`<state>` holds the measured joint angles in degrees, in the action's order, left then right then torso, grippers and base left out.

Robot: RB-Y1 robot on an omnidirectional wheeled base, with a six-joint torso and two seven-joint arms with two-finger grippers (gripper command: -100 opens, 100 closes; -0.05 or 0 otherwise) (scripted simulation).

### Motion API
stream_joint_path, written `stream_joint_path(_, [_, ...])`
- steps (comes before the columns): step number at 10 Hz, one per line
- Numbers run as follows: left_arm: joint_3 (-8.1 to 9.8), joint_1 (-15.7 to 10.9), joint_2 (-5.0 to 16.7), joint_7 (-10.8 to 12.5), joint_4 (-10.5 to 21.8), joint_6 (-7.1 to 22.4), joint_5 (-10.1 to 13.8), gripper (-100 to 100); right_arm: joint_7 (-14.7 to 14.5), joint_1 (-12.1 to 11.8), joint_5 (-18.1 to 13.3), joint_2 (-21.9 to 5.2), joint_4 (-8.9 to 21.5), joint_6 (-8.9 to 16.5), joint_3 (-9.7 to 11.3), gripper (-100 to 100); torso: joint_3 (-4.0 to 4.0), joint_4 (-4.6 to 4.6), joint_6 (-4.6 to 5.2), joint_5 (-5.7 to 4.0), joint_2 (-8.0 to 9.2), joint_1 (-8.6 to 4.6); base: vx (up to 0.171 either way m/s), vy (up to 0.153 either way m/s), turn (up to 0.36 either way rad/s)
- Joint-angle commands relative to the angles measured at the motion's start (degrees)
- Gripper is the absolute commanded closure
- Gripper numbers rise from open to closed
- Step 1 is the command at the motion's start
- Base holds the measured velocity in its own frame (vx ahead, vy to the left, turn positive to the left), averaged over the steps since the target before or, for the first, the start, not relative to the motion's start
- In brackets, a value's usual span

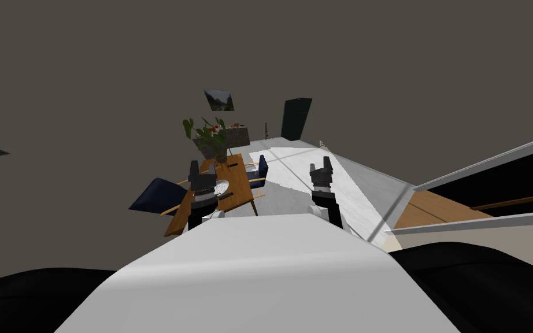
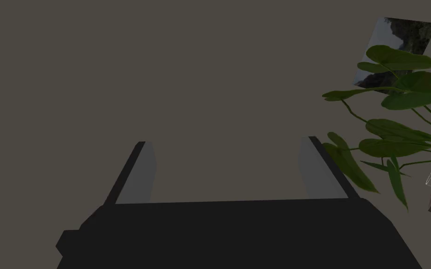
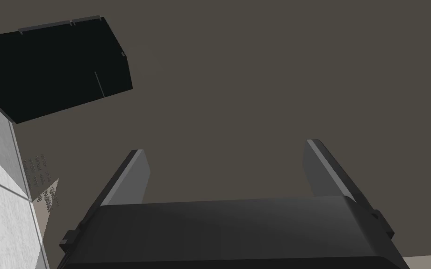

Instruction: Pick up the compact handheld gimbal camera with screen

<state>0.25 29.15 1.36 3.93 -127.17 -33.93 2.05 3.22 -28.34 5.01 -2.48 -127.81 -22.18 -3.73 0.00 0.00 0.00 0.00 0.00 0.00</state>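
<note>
Wood table (image 1: 242, 199) stood close ahead. The left gripper (image 1: 202, 167) hung over it and the right gripper (image 1: 321, 165) beside it, both wide open and empty. The camera was maybe that small dark thing (image 1: 225, 195) by the plate (image 1: 221, 186) — too tiny to tell. A wrong guess could bump the plant (image 1: 207, 136) behind.

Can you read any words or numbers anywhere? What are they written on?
Pale patch: rows of tiny marks, too small and blurred to read.
Wall picture: no words on it.
Nothing else carries any writing that can be read.
</note>
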Motion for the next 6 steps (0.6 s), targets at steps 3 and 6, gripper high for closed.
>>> stream_joint_path(3, [0.33, -1.9, 3.1, 0.6, 2.6, 3.9, 0.3, -100, 0.0, 0.0, 0.0, 0.0, 0.0, 0.0, 0.0, 0, -0.01, 0.00, 0.00, -0.01, -0.01, -0.07, -0.002, -0.022, 0.025])
stream_joint_path(6, [0.78, -4.2, 5.0, 1.4, 6.0, 8.9, 0.7, -100, 0.0, 0.0, 0.0, 0.0, 0.0, 0.0, 0.0, 0, -0.01, -0.01, 0.00, -0.02, -0.02, -0.10, 0.000, -0.031, 0.028])
